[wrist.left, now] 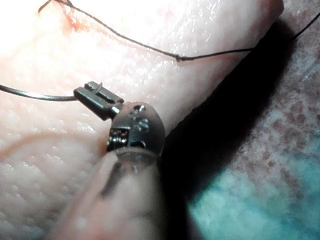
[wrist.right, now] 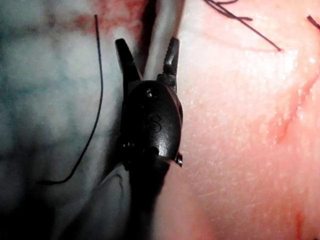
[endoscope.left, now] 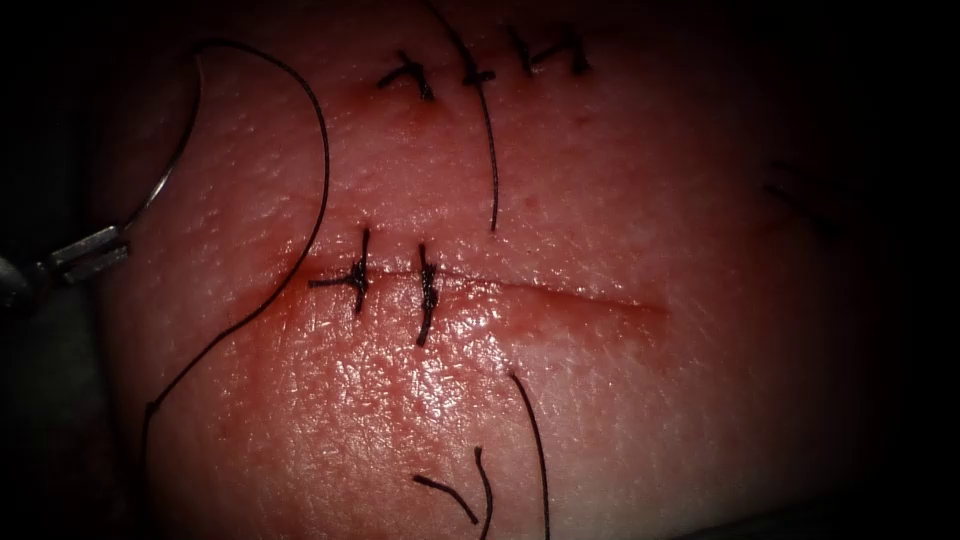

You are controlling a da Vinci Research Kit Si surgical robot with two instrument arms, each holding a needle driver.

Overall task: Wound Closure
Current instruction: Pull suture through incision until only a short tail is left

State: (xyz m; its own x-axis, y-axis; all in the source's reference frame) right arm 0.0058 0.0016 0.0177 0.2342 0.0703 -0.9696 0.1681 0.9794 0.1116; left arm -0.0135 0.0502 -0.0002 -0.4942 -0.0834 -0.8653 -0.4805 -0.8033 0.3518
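My left tool (endoscope.left: 90, 255) is at the far left, beyond the left end of the cut (endoscope.left: 540, 290), with its jaws shut on the curved needle (endoscope.left: 170, 165) near one end. The needle arcs upward, free of the tissue (endoscope.left: 600, 420). From its upper end the thread (endoscope.left: 322, 160) loops right, then down past the cut's left end. In the left wrist view the jaws (wrist.left: 97, 97) clamp the needle (wrist.left: 35, 95) over the tissue. Two stitches (endoscope.left: 358, 272) (endoscope.left: 427, 295) cross the cut's left part. My right tool (wrist.right: 147, 52) is open and holds nothing, beside the tissue's edge.
An older row of knotted stitches (endoscope.left: 480, 65) lies near the top, with a long tail (endoscope.left: 492, 170). Cut thread ends (endoscope.left: 450, 495) (endoscope.left: 535, 450) lie below the cut. Clear moisture (endoscope.left: 400, 345) wets the tissue there. A loose thread (wrist.right: 95, 100) lies beside the right tool.
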